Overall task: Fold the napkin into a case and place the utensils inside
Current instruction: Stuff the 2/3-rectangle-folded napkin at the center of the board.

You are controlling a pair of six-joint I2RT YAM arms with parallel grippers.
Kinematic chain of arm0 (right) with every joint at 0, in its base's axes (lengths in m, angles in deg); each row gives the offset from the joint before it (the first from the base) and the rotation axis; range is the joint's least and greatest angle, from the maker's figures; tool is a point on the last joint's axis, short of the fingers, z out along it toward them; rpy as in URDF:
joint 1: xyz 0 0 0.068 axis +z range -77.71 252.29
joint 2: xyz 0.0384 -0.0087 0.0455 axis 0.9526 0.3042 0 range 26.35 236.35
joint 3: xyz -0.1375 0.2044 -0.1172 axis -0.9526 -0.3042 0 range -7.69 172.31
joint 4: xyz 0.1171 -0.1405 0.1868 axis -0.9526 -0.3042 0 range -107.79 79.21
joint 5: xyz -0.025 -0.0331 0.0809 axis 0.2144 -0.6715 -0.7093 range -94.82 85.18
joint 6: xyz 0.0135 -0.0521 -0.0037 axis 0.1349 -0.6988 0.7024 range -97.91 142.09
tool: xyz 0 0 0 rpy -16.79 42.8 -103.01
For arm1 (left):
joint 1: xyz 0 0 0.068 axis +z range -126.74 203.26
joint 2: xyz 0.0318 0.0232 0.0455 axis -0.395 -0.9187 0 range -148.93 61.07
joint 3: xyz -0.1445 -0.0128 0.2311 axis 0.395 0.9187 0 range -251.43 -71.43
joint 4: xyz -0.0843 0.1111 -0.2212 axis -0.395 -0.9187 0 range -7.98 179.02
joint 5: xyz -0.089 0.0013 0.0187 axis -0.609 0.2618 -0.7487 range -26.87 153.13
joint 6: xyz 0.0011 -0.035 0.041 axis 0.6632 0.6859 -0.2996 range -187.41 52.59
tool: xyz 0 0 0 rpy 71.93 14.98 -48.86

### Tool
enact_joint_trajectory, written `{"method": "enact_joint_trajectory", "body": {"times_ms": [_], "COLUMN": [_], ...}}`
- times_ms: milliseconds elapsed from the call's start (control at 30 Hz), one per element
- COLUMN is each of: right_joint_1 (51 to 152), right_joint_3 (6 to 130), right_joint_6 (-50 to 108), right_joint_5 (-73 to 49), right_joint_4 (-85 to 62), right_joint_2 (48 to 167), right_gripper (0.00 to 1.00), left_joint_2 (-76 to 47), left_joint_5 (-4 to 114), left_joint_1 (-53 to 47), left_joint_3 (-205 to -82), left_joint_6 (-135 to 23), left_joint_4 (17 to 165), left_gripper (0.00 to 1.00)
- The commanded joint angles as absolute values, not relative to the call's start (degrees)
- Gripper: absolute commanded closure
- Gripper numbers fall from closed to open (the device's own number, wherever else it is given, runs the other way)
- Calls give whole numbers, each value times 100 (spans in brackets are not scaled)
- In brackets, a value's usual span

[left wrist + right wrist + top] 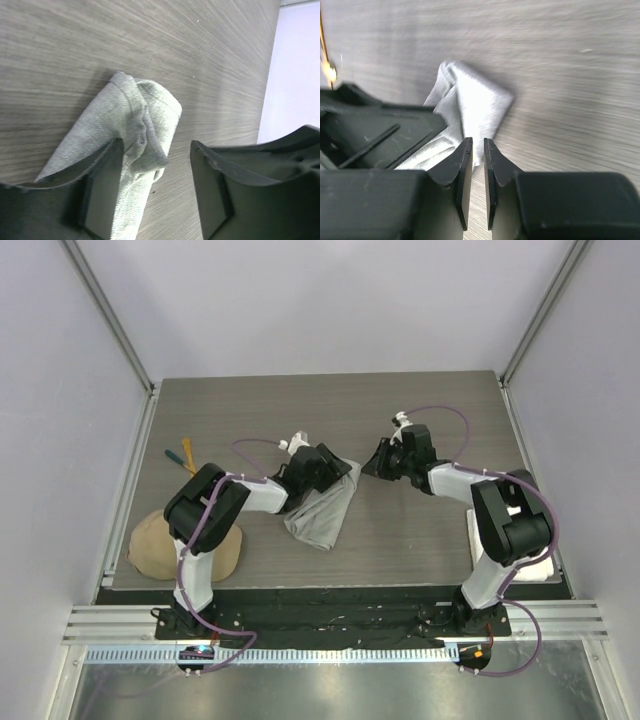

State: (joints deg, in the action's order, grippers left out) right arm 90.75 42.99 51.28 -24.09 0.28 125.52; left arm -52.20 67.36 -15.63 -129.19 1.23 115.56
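The napkin (322, 508) lies mid-table as a narrow folded strip of light grey cloth, running from near left to far right. My left gripper (338, 470) hovers over its far end, open. In the left wrist view the napkin (134, 116) passes under the left finger (102, 192) and nothing is held in the left gripper (156, 186). My right gripper (375, 462) sits just right of that end. Its jaws are a narrow slit apart with only table between them (477, 150). The napkin (475, 102) lies just past the tips. The utensils (185, 457) lie at the far left.
A tan cap (185, 545) rests at the near-left corner by the left arm's base. A white towel (540, 562) lies at the right edge behind the right arm. The left arm's gripper body (375, 135) fills the left of the right wrist view.
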Motion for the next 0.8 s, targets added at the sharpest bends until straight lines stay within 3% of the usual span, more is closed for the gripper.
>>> {"method": "enact_joint_trajectory", "body": {"times_ms": [0,33,133,267,600,767], "right_joint_1": [8785,8759,8767,8793,9154,9215], "right_joint_3": [4583,4714,5242,5821,6517,6588], "right_joint_6": [5119,4997,4680,4653,4574,4547], "right_joint_5": [-2327,-2380,-2695,-3056,-3488,-3532], "right_joint_4": [-303,-471,-832,-1017,-1904,-2177], "right_joint_2": [12092,12135,12364,12741,13550,13621], "right_gripper": [79,79,76,64,54,53], "left_joint_2": [-5160,-5160,-5134,-5090,-5107,-5178], "left_joint_5": [6665,6647,6630,6647,6463,6410], "left_joint_1": [-1594,-1594,-1594,-1593,-1593,-1585], "left_joint_3": [-12566,-12549,-12443,-12320,-12135,-12013], "left_joint_6": [44,35,0,-35,-35,26], "left_joint_4": [12118,12145,12329,12523,13050,13401], "left_gripper": [45,53,61,74,48,49]}}
